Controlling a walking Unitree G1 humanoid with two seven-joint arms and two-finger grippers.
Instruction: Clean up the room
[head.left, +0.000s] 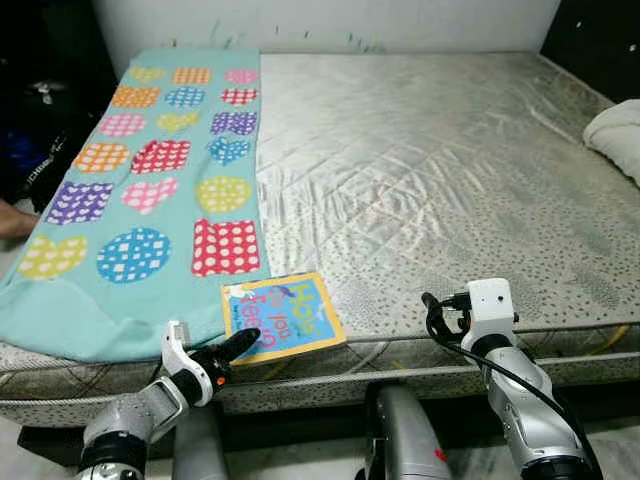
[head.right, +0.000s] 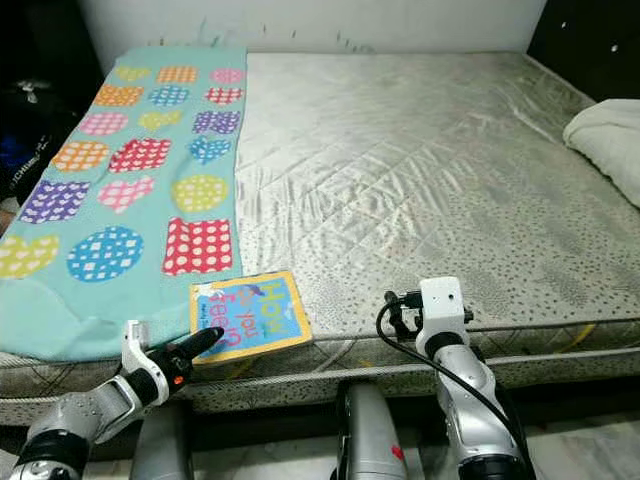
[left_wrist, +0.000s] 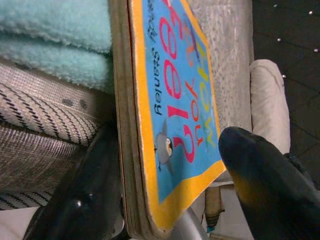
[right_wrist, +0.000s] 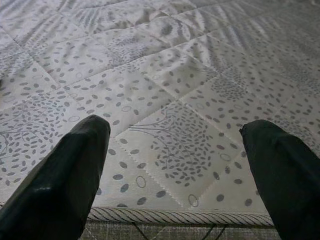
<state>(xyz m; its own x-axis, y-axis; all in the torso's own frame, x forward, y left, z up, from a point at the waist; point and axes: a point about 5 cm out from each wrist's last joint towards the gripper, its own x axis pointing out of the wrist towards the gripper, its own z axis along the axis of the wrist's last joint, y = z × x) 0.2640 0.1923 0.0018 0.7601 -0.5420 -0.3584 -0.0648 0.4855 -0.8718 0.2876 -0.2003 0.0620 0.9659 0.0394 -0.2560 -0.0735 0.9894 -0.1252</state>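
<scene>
Assessing progress: early stage, judged from how things lie; one loose item is being addressed and nothing shows as put away.
Book: a board book (head.left: 283, 316) with blue cover and yellow border lies at the near edge of the bed (head.left: 450, 200), its near corner overhanging the mattress rim, just beside the teal blanket.
Left pincer: the left pincer (left_wrist: 170, 165) is at the book's near corner; in the left wrist view one black finger (left_wrist: 265, 180) sits over the cover and the other under the book's edge. Fingers are apart around the corner, not yet clamped.
Right pincer: the right pincer (right_wrist: 175, 170) hovers over bare mattress near the bed's front edge, fingers wide apart, holding nothing.
Blanket: a teal blanket (head.left: 150, 190) with dotted hearts and circles lies spread along the robot's left side of the bed; whether it needs folding cannot be told.
Pillow: a white pillow (head.left: 618, 135) rests at the far right edge.
Remaining: closing on the book, lifting it and finding it a proper place; other clutter beyond the bed is too dark to judge.
Risk: a grip on one corner may let the book tilt or slip.
</scene>
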